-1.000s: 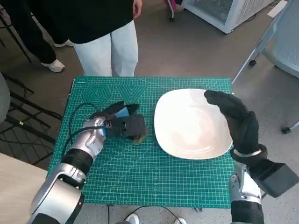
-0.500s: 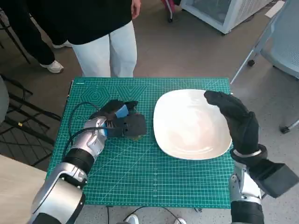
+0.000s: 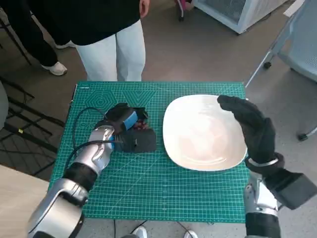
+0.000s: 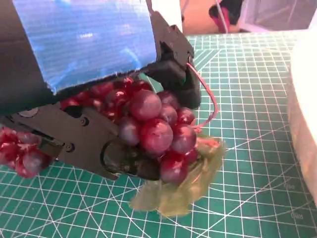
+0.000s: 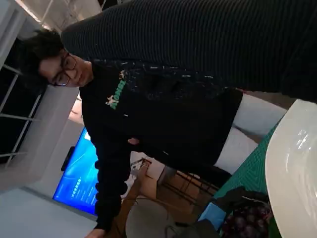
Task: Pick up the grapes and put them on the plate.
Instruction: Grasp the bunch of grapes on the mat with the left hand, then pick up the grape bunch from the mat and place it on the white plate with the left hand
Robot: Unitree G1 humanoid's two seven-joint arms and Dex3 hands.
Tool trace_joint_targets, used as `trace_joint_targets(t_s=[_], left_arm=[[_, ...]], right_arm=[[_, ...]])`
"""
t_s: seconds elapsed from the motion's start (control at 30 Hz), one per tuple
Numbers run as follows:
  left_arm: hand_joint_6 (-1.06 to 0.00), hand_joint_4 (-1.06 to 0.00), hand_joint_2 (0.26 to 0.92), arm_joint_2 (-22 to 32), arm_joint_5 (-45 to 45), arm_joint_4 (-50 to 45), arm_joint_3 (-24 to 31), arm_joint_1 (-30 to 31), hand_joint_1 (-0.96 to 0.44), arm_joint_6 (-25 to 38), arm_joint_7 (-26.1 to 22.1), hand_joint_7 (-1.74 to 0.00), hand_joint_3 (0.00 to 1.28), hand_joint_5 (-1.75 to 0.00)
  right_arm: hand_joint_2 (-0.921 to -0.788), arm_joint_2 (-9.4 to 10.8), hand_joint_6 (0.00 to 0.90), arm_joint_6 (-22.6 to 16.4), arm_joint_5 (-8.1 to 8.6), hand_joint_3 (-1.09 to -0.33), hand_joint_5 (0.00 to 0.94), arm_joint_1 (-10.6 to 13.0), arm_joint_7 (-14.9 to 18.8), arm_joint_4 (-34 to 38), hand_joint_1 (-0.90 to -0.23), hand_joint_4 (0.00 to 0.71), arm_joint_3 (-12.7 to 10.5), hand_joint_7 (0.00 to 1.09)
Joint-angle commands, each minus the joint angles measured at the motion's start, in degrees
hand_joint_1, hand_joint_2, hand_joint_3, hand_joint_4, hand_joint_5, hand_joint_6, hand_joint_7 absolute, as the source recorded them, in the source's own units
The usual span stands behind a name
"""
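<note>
A bunch of dark red grapes [image 4: 158, 131] with a green leaf is gripped in my left hand [image 3: 130, 130], just above the green mat to the left of the plate. In the head view only a bit of the grapes [image 3: 143, 124] shows by the hand's fingers. The white plate [image 3: 198, 133] lies on the right half of the mat. My right hand [image 3: 252, 130], in its black glove, hovers over the plate's right rim with fingers together and nothing in it. The right wrist view shows the plate's rim [image 5: 292, 168] and the grapes [image 5: 245, 220] in the left hand.
A green cutting mat [image 3: 158, 188] covers the table. A person in white trousers [image 3: 114, 49] and a dark top stands at the far edge. A black cable [image 3: 81, 126] runs along my left forearm. A chair leg [image 3: 270, 54] stands at the far right.
My left hand has closed on the grapes. The right hand has stayed where it was.
</note>
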Motion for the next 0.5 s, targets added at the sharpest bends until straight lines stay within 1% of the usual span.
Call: trace_joint_targets(t_s=[0.03,0.5], left_arm=[[-0.53,-0.61,0.921,1.0,0.4,-2.5,0.1,3.4,0.00,1.1,-1.5,-1.28,0.14,-1.23],[-0.53,-0.61,0.921,0.8,-0.2,-1.4,0.8,3.7,0.00,1.1,-1.5,-1.27,0.14,-1.24]], right_arm=[[-0.921,0.1,0.004,0.6,-0.22,-0.679,0.001,0.1,-0.2,0.6,-0.581,0.190,0.1,0.34],[-0.921,0.1,0.001,0.8,0.26,-0.681,0.000,-0.2,0.1,0.7,-0.589,0.189,0.0,0.34]])
